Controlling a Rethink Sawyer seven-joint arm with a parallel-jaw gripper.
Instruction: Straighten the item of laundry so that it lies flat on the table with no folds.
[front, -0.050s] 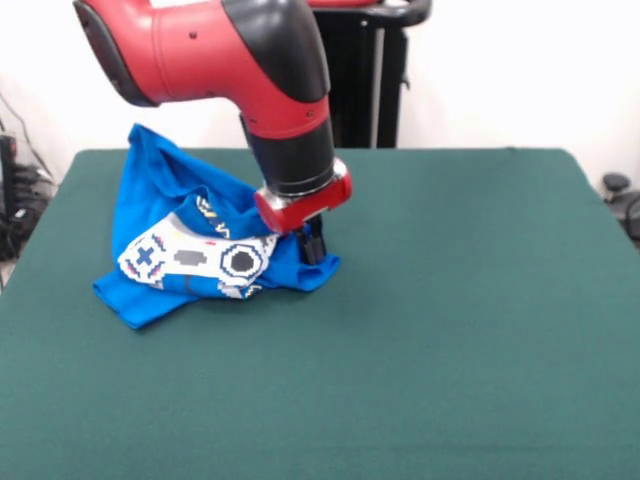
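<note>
Claw sat on the crumpled shirt's right edge, left of centre; it was closed.

A big table with a dark green cloth top fills most of the view. One thing lies on it: a small bright blue T-shirt, bunched up and full of folds, on the left side toward the back. A white game controller print shows on the shirt's front.
</note>
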